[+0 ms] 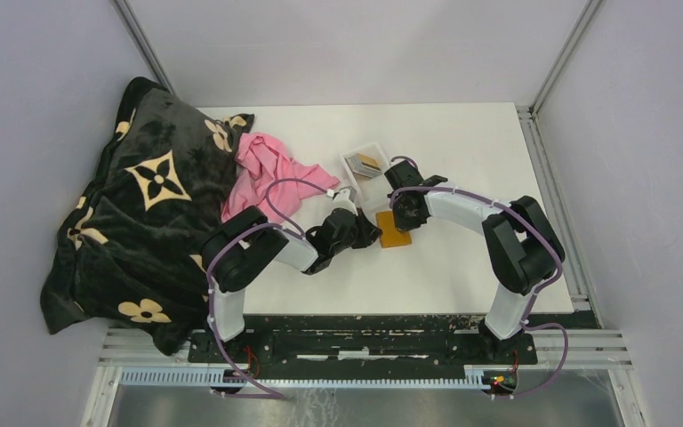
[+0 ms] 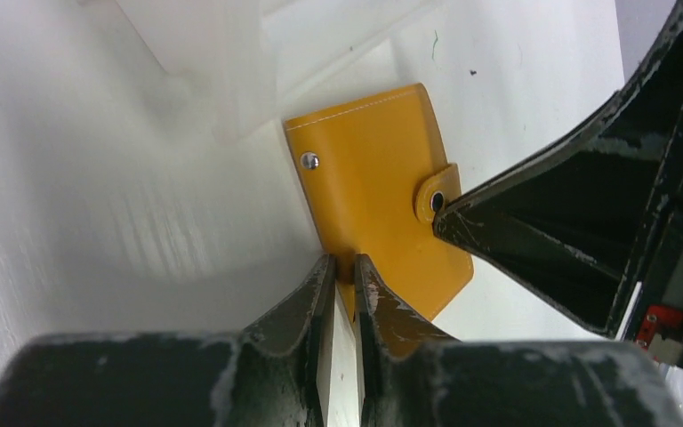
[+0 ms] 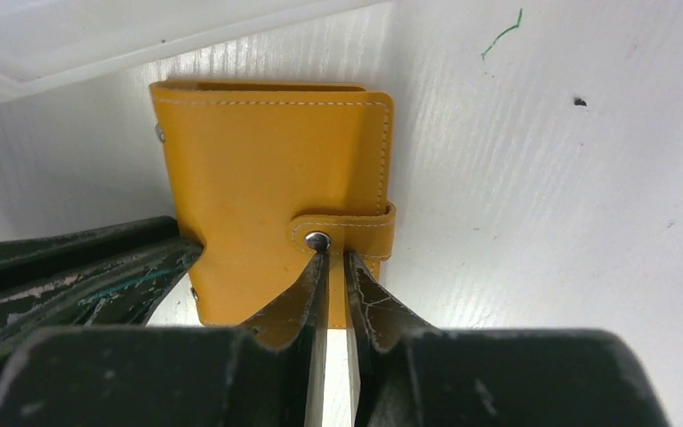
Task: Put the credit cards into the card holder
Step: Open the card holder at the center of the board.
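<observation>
Closed orange card holder (image 3: 267, 169) flat on the white table (image 1: 480, 151), just beside a clear tray (image 1: 360, 150) holding the credit cards (image 1: 367, 162). Left end effector (image 2: 345, 267) at its edge, right end effector (image 3: 331, 260) at the snap strap (image 3: 347, 227). Both stand nearly together; whether either clamps it cannot be told.

Two robot arms stand on a long black base plate (image 1: 356, 345) with chipped, scuffed paint. The left arm (image 1: 240, 253), at the plate's left end, and the right arm (image 1: 520, 240), at its right end, each alternate glossy white tube links with bulky black joint housings. A thin purple cable (image 1: 295, 181) loops along each arm down to the plate. Small red connectors (image 1: 249, 354) show at the plate's near edge. The black, wedge-fingered left gripper (image 2: 345, 283) and matching right gripper (image 3: 331, 267) have worn fingers (image 3: 276, 311) covered in pale scratches.
</observation>
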`<act>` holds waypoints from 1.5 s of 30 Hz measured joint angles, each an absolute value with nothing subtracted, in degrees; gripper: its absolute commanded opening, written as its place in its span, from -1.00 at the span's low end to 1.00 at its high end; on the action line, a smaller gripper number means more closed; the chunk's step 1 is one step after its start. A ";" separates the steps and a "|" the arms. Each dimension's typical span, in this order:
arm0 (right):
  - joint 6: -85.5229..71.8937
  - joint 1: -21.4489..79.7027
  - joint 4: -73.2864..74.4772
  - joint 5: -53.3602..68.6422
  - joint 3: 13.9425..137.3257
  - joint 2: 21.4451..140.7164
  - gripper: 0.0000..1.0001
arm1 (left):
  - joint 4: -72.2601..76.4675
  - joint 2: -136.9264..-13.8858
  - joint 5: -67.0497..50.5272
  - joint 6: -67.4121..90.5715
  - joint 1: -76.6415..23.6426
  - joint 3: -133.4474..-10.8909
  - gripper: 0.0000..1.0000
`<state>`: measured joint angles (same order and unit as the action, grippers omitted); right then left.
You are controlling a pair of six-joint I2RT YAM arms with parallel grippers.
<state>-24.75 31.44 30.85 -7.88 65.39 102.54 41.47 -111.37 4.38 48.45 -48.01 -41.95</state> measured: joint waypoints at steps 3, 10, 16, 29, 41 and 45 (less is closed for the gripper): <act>-24.58 31.35 31.27 -8.05 65.39 102.32 -0.43 | 40.45 -110.61 4.36 48.45 -48.64 -41.60 -0.57; -22.96 31.33 34.59 -9.32 65.91 102.04 0.00 | 37.67 -109.06 4.29 48.45 -49.50 -41.25 -0.56; -21.78 31.92 36.51 -9.54 69.45 102.10 0.07 | 36.73 -109.10 3.95 48.45 -49.58 -41.89 -0.56; -21.17 33.87 38.68 -10.28 73.38 105.08 0.07 | 35.64 -109.38 3.75 48.45 -49.67 -42.83 -0.57; -21.23 35.42 39.05 -12.99 70.48 105.19 0.06 | 35.05 -109.56 3.33 48.45 -49.69 -43.33 -0.57; -21.39 36.01 38.87 -14.81 69.89 105.19 0.05 | 34.89 -109.62 3.25 48.47 -49.71 -43.46 -0.57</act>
